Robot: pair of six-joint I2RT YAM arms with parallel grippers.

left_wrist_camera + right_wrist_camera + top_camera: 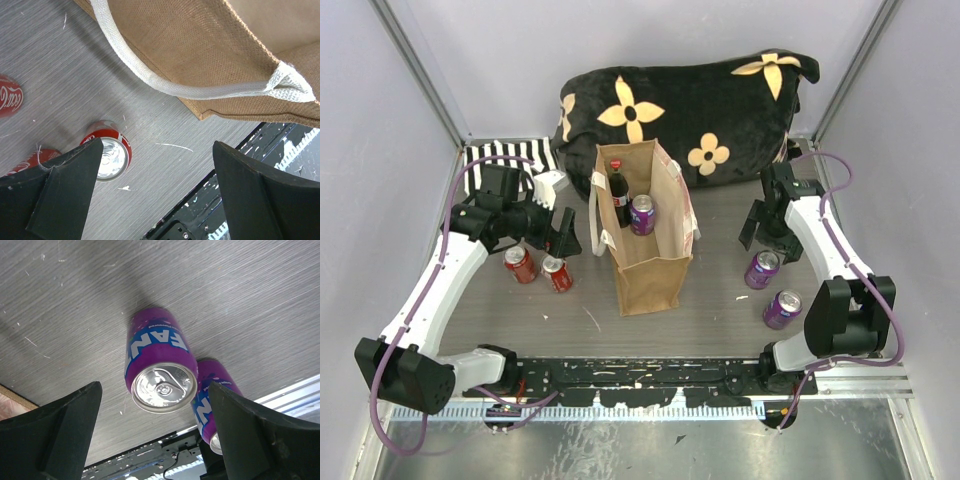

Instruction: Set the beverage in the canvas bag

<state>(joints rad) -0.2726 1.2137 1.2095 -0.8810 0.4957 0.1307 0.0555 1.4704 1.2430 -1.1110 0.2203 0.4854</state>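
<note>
The canvas bag point(650, 285) stands upright mid-table, its mouth open, with a dark cola bottle point(618, 195) and a purple can point(642, 214) inside. My right gripper point(760, 240) hovers open over an upright purple can point(761, 269). In the right wrist view that can's silver top point(162, 387) shows between the fingers and touches neither. A second purple can point(212, 400) stands just in front of it. My left gripper point(563, 238) is open and empty beside the bag's left wall point(210, 60) and cream handle point(150, 75), with an upright red can point(111, 155) by its left finger.
Three red cans point(520, 264) point(557, 273) stand left of the bag. The second purple can point(782, 309) is nearer the right arm's base. A black flowered cushion point(690, 100) and striped cloth point(510, 155) lie at the back. A black rail point(650, 380) runs along the near edge.
</note>
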